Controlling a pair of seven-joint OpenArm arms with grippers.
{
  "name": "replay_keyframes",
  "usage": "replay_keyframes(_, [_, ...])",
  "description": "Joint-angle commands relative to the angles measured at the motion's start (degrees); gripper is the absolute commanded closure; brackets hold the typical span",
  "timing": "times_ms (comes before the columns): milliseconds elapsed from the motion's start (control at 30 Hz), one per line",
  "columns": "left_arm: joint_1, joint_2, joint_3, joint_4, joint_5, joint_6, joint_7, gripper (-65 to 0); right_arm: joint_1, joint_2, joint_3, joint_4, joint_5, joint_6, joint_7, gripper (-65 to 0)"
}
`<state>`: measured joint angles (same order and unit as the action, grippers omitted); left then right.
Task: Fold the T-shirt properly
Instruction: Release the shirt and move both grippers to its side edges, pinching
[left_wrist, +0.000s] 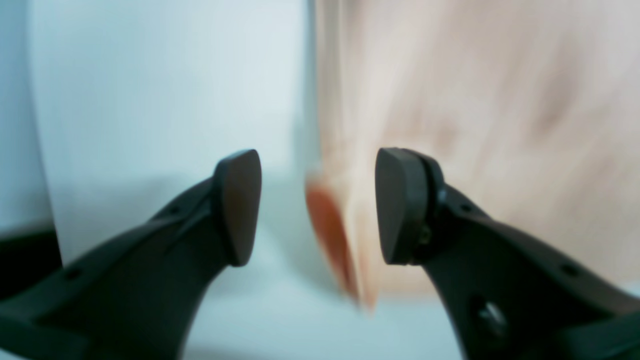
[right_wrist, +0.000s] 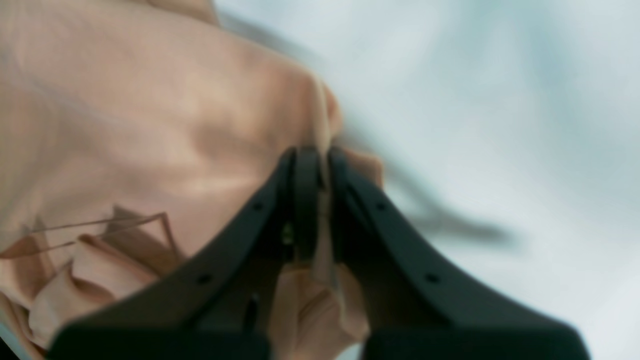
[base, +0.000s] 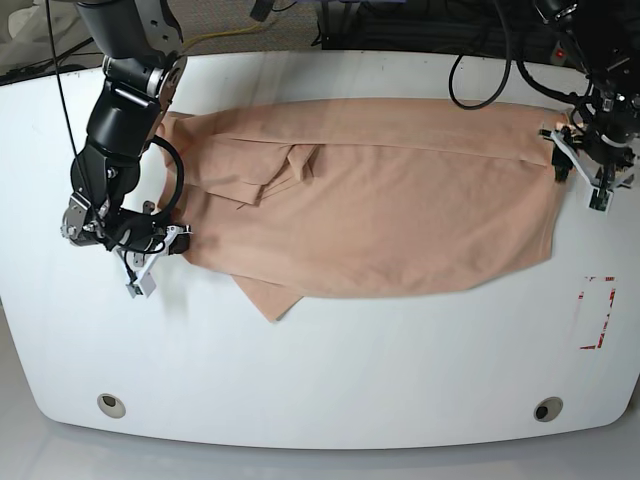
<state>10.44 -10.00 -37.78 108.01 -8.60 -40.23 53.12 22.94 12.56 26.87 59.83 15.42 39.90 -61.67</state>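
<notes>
While the soft peach T-shirt (base: 380, 200) lies across the smooth white table (base: 320, 370), the right gripper (right_wrist: 316, 172) pinches its left edge (bunched folds); the left gripper (left_wrist: 317, 205) gapes at its far right corner.

The T-shirt (base: 380, 210) is soft, matt peach cloth, creased in places. The table (base: 330, 380) is smooth white with a slight sheen. Both grippers' fingers (left_wrist: 240, 205) look like matt black plastic.

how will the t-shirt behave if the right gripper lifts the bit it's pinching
Probably floppy: the T-shirt lies flat with soft creases, and cloth bunches around the shut right gripper. Only the pinched edge would likely rise while the rest drags over the table. It looks thin, so likely light.
</notes>
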Motion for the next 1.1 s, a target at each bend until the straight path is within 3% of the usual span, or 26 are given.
replay_keyframes(0, [-4.15, -0.86, -1.39, 0.70, 0.29, 0.23, 1.51, -44.6, 1.81, 0.94, -0.02, 1.22, 0.98, 0.10, 0.97, 0.0])
replay_keyframes(100, [-9.43, -0.68, -1.39, -1.41, 1.08, 0.23, 5.29, -50.3, 1.81, 0.94, -0.02, 1.22, 0.89, 0.10, 0.97, 0.0])
replay_keyframes(433, [-23.40, -0.68, -1.39, -21.63, 0.82, 1.50, 6.17, -50.7, 1.81, 0.41, -0.02, 1.22, 0.98, 0.10, 0.97, 0.0])
replay_keyframes(633, [-27.36, -0.86, -1.12, -34.03, 1.17, 1.68, -0.42, -50.7, 1.81, 0.32, -0.02, 1.22, 1.06, 0.10, 0.97, 0.0])
replay_keyframes(1067, [-29.91, -1.47, -0.95, -49.32, 0.91, 3.61, -5.26, -50.4, 1.81, 0.32, -0.02, 1.22, 1.06, 0.10, 0.97, 0.0])
